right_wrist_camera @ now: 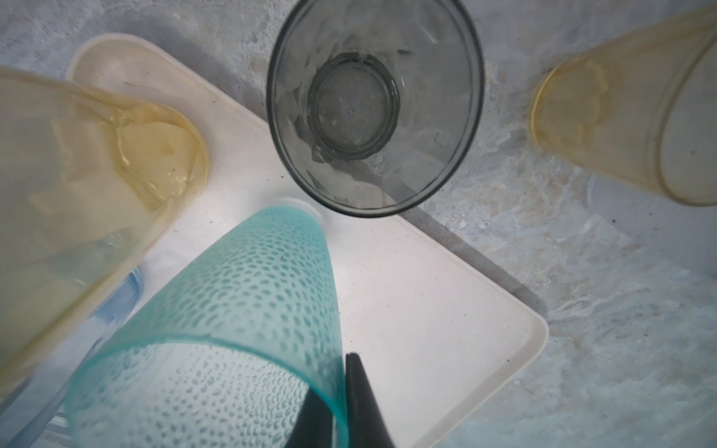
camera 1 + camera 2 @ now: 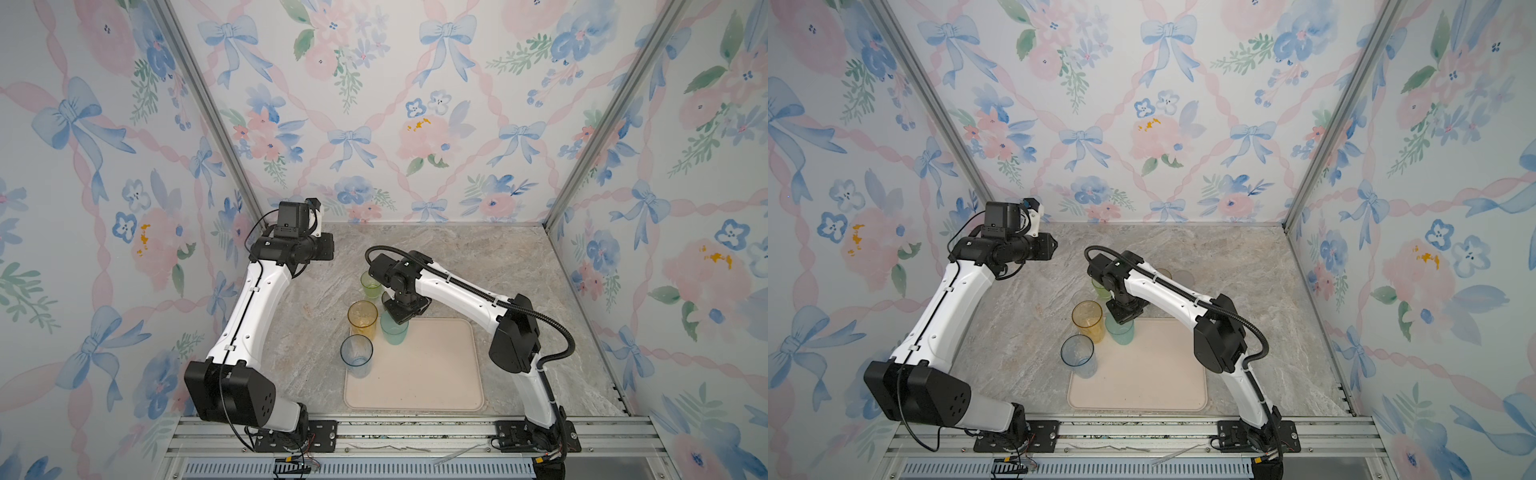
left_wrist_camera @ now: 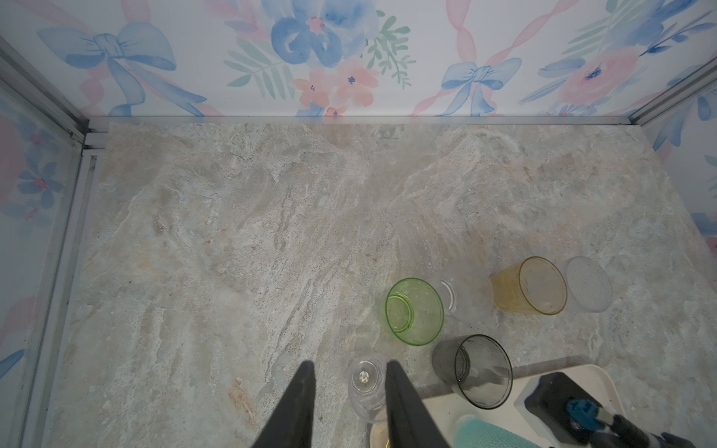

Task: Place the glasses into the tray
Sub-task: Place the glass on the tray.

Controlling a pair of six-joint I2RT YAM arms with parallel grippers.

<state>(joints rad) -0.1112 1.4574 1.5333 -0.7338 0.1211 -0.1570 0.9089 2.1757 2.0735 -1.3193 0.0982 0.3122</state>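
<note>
The beige tray (image 2: 436,374) lies near the table's front. A tall teal glass (image 2: 394,330) stands in the tray's far left corner, and my right gripper (image 1: 333,376) is shut on its rim, one finger inside and one outside. A tall amber glass (image 2: 363,318) and a pale blue glass (image 2: 356,353) stand along the tray's left edge. On the table behind the tray stand a smoky grey glass (image 1: 374,104), a lime green glass (image 3: 414,310), a short amber glass (image 3: 527,285), a frosted white glass (image 3: 587,283) and two small clear glasses (image 3: 366,382). My left gripper (image 3: 351,364) hangs open high above them, holding nothing.
Floral walls with metal posts close in the marble table (image 2: 498,266) on three sides. The left arm (image 2: 249,307) reaches up along the left wall. The right arm (image 2: 457,286) stretches over the tray's far right. A metal rail (image 2: 415,432) runs along the front.
</note>
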